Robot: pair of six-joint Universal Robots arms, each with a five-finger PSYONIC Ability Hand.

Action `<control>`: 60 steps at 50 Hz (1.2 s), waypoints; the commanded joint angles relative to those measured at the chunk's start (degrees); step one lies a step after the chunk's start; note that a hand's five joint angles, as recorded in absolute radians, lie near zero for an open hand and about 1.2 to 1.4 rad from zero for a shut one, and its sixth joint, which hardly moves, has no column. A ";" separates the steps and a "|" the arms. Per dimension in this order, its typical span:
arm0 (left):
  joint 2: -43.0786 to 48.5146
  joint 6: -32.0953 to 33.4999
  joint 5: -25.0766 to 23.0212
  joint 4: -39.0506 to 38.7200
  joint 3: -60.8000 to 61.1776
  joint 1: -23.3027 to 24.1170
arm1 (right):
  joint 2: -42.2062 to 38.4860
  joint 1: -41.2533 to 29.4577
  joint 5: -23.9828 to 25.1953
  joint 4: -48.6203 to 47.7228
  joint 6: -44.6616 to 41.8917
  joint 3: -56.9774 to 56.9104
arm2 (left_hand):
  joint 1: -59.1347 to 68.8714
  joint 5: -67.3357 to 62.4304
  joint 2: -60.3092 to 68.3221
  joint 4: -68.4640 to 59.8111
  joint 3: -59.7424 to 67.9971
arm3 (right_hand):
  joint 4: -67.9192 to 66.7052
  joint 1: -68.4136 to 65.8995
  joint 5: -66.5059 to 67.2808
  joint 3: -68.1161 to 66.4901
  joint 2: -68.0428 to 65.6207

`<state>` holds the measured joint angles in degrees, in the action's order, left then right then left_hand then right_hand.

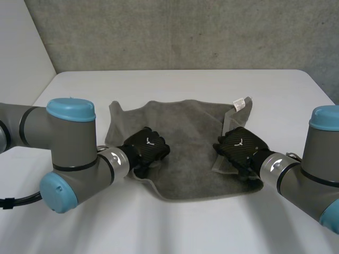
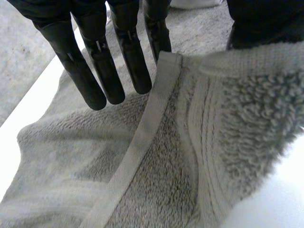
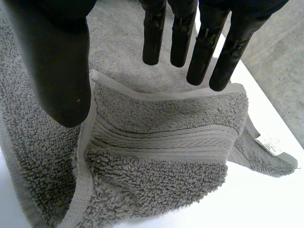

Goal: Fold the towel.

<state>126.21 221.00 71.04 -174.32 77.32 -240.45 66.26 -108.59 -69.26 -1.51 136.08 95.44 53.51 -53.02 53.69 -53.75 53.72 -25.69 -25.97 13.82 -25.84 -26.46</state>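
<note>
A grey towel point(image 1: 185, 159) lies rumpled on the white table point(image 1: 175, 84). A white label point(image 1: 239, 103) sits at its far right corner. My left hand point(image 1: 147, 147) is at the towel's near left edge. In the left wrist view its fingers point(image 2: 90, 71) are straight above the cloth, and a raised fold of towel point(image 2: 237, 109) with its hem lies over the thumb side. My right hand point(image 1: 241, 144) rests at the right edge. Its fingers point(image 3: 154, 33) and thumb point(image 3: 61, 71) stand straight and apart over a folded-in flap point(image 3: 161, 156), gripping nothing.
A grey wall point(image 1: 185, 32) stands behind the table. Bare white table runs in front of the towel point(image 1: 175, 222) and along the far side. The label point(image 3: 268, 142) lies on the towel beyond my right fingertips.
</note>
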 commanded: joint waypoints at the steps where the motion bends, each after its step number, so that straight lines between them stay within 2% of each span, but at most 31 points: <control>1: -1.15 -0.39 7.18 -0.31 1.78 -0.99 | -0.43 0.14 0.00 -0.33 -0.11 -0.17 | -2.25 11.76 -2.43 2.49 -2.46 | 2.49 2.77 -0.61 2.63 3.26; 10: -6.33 -4.52 13.51 -4.80 8.82 -3.10 | -1.14 -0.13 -1.41 -0.33 -0.03 -0.43 | 3.64 5.87 3.45 -3.39 3.43 | 2.49 2.77 -0.61 2.63 3.26; 12: -8.78 -9.42 17.00 -7.77 12.05 -3.36 | -1.66 -0.30 -1.50 -0.33 -0.11 -0.43 | 3.64 5.87 3.45 -3.39 3.43 | 2.49 2.77 -0.61 2.63 3.26; 13: -8.79 -9.45 17.02 -7.78 12.07 -3.36 | -1.67 -0.30 -1.50 -0.33 -0.11 -0.43 | 3.64 5.87 3.45 -3.39 3.43 | 2.49 2.77 -0.61 2.63 3.26; 15: -11.06 -14.87 21.22 -10.23 15.56 -3.36 | -2.19 -0.39 -1.50 -0.33 -0.11 -0.52 | 2.64 6.88 2.45 -2.39 2.43 | 2.49 2.77 -0.61 2.63 3.26; 16: -11.08 -14.90 21.24 -10.25 15.58 -3.36 | -2.19 -0.39 -1.50 -0.33 -0.11 -0.52 | 2.63 6.88 2.44 -2.38 2.42 | 2.49 2.77 -0.61 2.63 3.26; 18: -12.83 -18.66 25.09 -11.91 19.08 -3.45 | -2.19 -0.39 -1.50 -0.33 -0.11 -0.52 | 1.46 8.06 1.27 -1.21 1.25 | 2.49 2.77 -0.61 2.63 3.26; 23: -14.06 -20.52 29.58 -12.71 21.99 -3.45 | -2.28 -0.48 -1.50 -0.33 -0.29 -0.52 | -3.90 13.42 -4.09 4.15 -4.11 | 2.49 2.77 -0.61 2.63 3.26; 26: -15.47 -20.70 30.99 -13.06 23.49 -3.45 | -2.28 -0.48 -1.50 -0.33 -0.29 -0.43 | -5.10 14.62 -5.29 5.35 -5.31 | 2.49 2.77 -0.61 2.63 3.26; 33: -18.10 -20.52 30.65 -14.64 25.42 -3.45 | -2.28 -0.57 -1.58 -0.33 -0.20 -0.43 | -11.33 20.84 -11.51 11.57 -11.54 | 2.49 2.77 -0.61 2.63 3.26; 38: -20.31 -19.91 27.22 -15.61 25.95 -3.36 | -2.28 -0.57 -1.58 -0.24 -0.29 -0.26 | -12.84 22.36 -13.03 13.09 -13.05 | 2.32 2.60 -0.44 2.46 3.09; 39: -21.00 -19.82 24.96 -15.61 26.04 -3.45 | -2.28 -0.57 -1.58 -0.24 -0.29 -0.26 | -14.18 23.69 -14.36 14.42 -14.39 | 2.32 2.60 -0.44 2.46 3.09; 40: -21.01 -19.82 24.93 -15.61 26.04 -3.45 | -2.28 -0.57 -1.58 -0.24 -0.29 -0.26 | -14.19 23.70 -14.38 14.44 -14.40 | 2.32 2.60 -0.44 2.46 3.09; 41: -21.88 -19.47 21.98 -15.61 26.22 -3.62 | -2.28 -0.57 -1.58 -0.24 -0.29 -0.17 | -15.02 24.54 -15.21 15.27 -15.23 | 2.48 2.77 -0.61 2.63 3.26; 45: -24.52 -14.74 8.62 -13.33 27.35 -9.50 | -2.28 -0.57 -1.58 -0.16 -0.29 -0.08 | -19.90 29.42 -20.09 20.15 -20.11 | 2.49 2.77 -0.61 2.63 3.26; 48: -25.14 -13.05 5.69 -11.92 27.89 -11.27 | -2.28 -0.57 -1.58 -0.16 -0.29 -0.08 | -20.92 30.43 -21.11 21.17 -21.13 | 2.49 2.77 -0.61 2.63 3.26; 52: -27.24 -9.36 -2.38 -7.53 28.94 -16.45 | -2.28 -0.57 -1.58 -0.16 -0.29 -0.08 | -29.49 39.00 -29.68 29.74 -29.70 | 2.32 2.60 -0.44 2.47 3.09; 56: -28.30 -9.09 -5.12 -6.29 29.82 -18.39 | -2.28 -0.57 -1.58 -0.16 -0.38 -0.08 | -28.49 38.00 -28.68 28.74 -28.70 | 2.49 2.77 -0.61 2.63 3.26; 60: -30.06 -8.57 -10.38 -6.03 32.01 -22.43 | -2.37 -0.57 -1.58 -0.16 -0.47 -0.08 | -28.32 37.83 -28.51 28.57 -28.53 | 2.49 2.77 -0.61 2.63 3.26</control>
<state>97.93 212.06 65.74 -180.86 107.25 -259.02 63.98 -109.16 -70.84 -1.67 135.72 95.37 29.98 -28.66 29.80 -30.21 29.37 -25.69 -25.97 13.81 -25.84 -26.46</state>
